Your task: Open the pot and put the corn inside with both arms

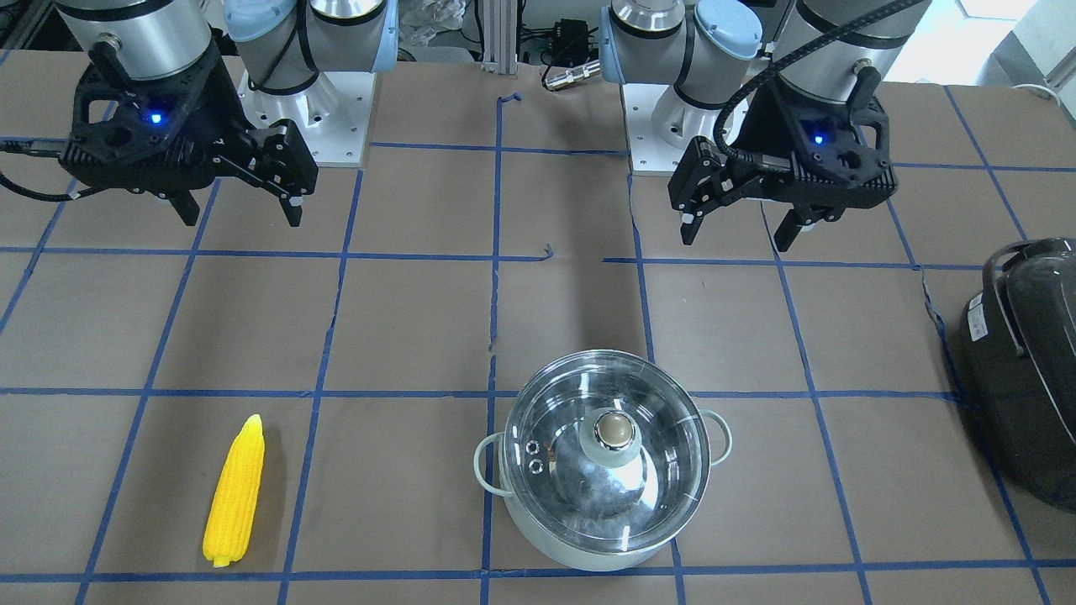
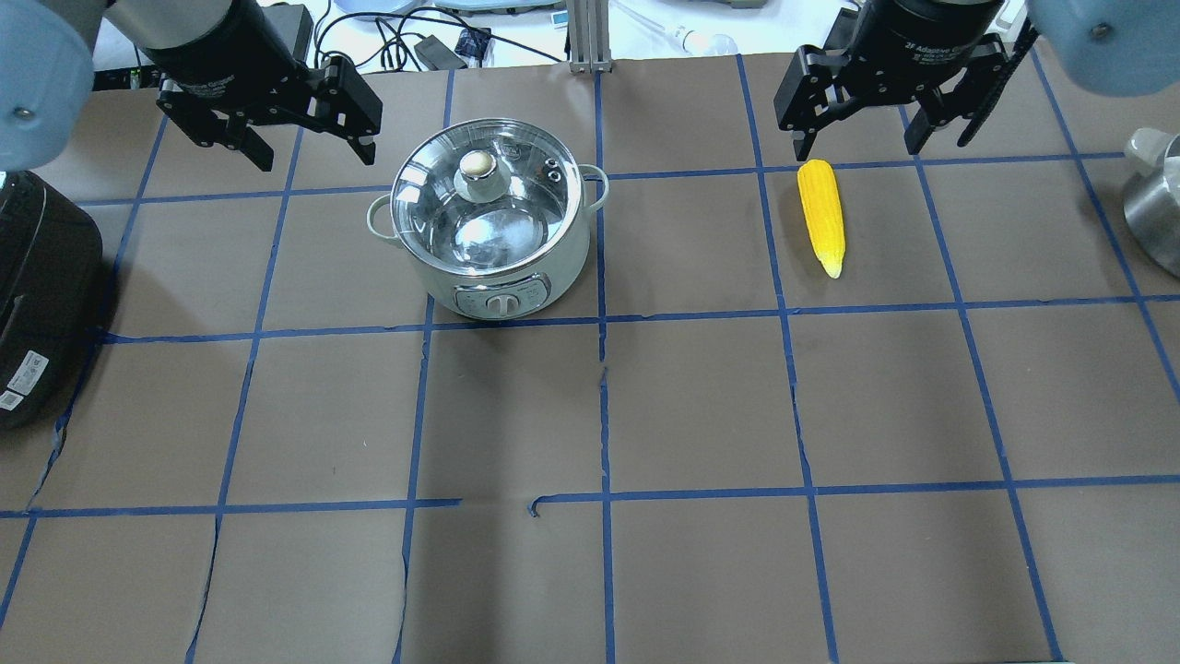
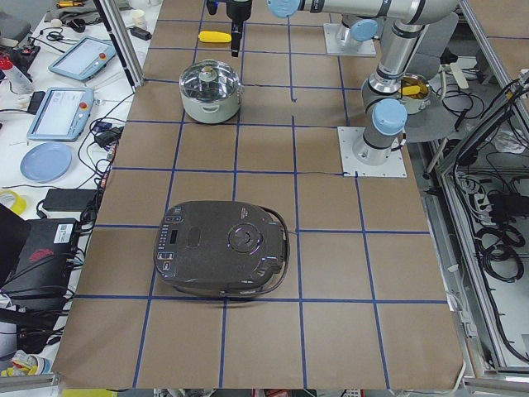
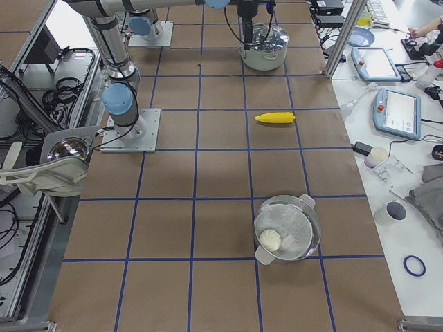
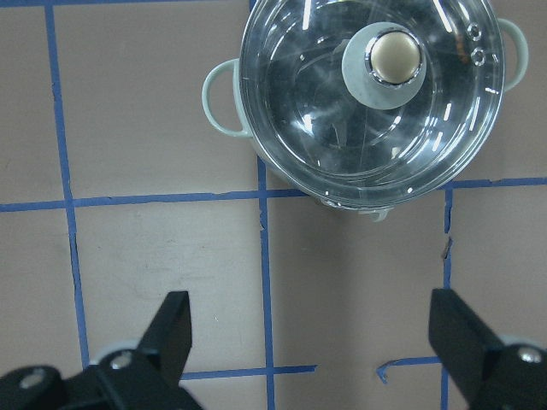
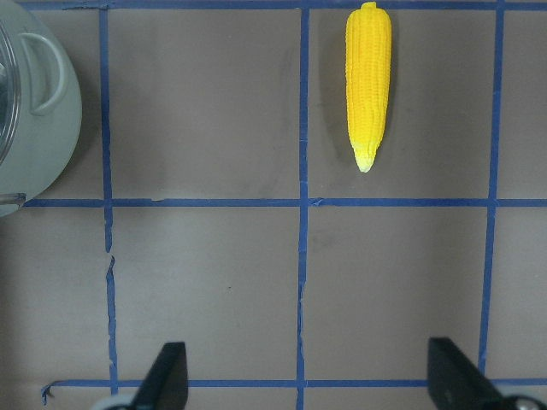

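The steel pot (image 1: 580, 556) stands on the table with its glass lid (image 2: 516, 207) on, knob (image 5: 395, 55) up. The yellow corn (image 2: 821, 217) lies flat on the table, well apart from the pot; it also shows in the right wrist view (image 6: 368, 77). My left gripper (image 2: 313, 159) is open and empty, raised above the table beside the pot and not touching it. My right gripper (image 2: 857, 149) is open and empty, raised off the corn's pointed end. In the front view the left gripper (image 1: 735, 239) and the right gripper (image 1: 242, 220) both hang nearer the robot's base than the objects.
A large dark grey appliance (image 2: 41, 295) with a handle sits at the table's end on my left. A second steel pot (image 4: 287, 228), this one without a lid, sits at the end on my right. Blue tape lines grid the brown table cover.
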### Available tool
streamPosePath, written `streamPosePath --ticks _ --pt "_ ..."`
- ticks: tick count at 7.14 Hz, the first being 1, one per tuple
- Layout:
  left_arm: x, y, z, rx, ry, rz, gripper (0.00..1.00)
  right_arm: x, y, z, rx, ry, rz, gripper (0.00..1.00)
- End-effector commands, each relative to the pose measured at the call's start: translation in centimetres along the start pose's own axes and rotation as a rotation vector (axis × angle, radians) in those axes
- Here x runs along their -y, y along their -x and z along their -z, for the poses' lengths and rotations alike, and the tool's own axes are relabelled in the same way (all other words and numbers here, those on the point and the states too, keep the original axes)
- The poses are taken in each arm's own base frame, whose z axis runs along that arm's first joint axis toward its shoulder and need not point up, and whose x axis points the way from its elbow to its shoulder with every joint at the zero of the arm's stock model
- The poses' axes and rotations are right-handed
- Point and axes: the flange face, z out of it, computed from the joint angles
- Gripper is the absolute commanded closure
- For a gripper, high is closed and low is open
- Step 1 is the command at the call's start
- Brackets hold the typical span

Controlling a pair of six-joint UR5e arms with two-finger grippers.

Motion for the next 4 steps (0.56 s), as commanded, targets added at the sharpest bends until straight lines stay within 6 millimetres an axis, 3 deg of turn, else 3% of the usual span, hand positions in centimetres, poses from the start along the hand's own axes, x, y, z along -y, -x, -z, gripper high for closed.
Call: streamPosePath --ticks 1,4 --pt "0.10 0.16 0.01 -0.002 -0.002 0.011 0.00 -0.03 0.03 -0.09 0.000 0.003 0.000 0.00" --pt "0.16 0.48 0.10 -0.009 -0.004 0.023 0.00 -0.03 0.03 -0.09 0.000 0.003 0.000 0.00"
